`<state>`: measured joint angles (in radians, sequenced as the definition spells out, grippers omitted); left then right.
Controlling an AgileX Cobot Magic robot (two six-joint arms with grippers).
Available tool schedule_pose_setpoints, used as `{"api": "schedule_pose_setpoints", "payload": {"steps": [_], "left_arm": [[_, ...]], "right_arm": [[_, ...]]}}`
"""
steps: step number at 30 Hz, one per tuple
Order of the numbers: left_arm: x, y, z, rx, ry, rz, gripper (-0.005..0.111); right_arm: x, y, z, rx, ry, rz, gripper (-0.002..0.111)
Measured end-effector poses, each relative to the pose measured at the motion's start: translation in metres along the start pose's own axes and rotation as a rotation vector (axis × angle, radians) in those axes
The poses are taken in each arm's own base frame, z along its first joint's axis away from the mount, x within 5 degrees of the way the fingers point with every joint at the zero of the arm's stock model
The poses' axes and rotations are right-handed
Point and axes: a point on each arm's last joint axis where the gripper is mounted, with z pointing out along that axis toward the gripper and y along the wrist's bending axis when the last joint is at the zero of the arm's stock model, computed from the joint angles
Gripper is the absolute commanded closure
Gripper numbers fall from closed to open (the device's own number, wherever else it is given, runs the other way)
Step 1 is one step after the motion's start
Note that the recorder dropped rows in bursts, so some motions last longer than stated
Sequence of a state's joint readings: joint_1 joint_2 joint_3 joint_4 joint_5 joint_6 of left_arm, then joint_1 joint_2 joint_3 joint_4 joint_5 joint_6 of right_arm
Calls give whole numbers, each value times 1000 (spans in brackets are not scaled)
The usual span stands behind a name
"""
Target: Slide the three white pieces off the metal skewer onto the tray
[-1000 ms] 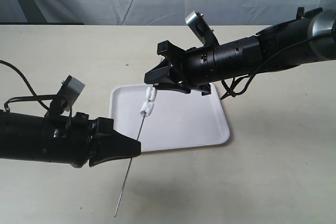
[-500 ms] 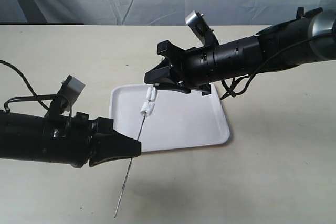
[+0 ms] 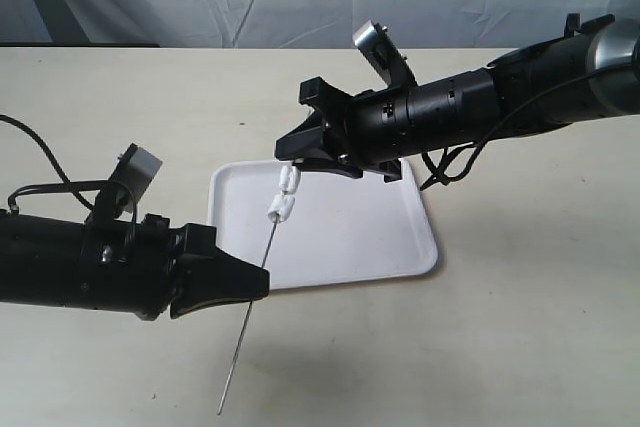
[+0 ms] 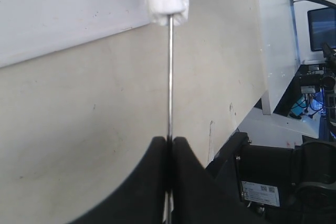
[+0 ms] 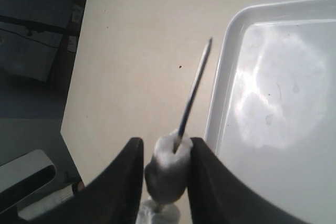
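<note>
left gripper (image 4: pixel 169 145), its black fingers pressed together, clamps the thin straight grey metal skewer (image 3: pixel 238 347) partway along its length and holds it tilted above the beige table (image 3: pixel 520 327), lower end free. right gripper (image 5: pixel 165 153) has its two fingers closed against the uppermost of the three small white soft cylindrical pieces (image 3: pixel 283 197). these pieces sit stacked on the skewer's upper end, over the left part of the flat glossy white rectangular tray (image 3: pixel 400 247) in the exterior view.
</note>
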<state>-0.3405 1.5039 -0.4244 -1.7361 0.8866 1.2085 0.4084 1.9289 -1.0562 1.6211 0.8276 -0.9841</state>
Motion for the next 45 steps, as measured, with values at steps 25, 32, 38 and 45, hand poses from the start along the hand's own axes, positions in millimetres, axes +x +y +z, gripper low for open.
{"api": "schedule_pose_setpoints", "payload": {"steps": [25,32,38,45], "left_arm": [[71,16,-12,105,162,-53,107],[98,21,-19,122,218,-66,107],[82,20,-14,89,184,-36,107],[47,19,-6,0,103,-16,107]], "right_arm": [[0,-2,1,22,-4,-32,91],[-1,-3,1,40,-7,-40,66],[0,-5,0,56,1,-56,68],[3,-1,1,17,29,-55,69]]}}
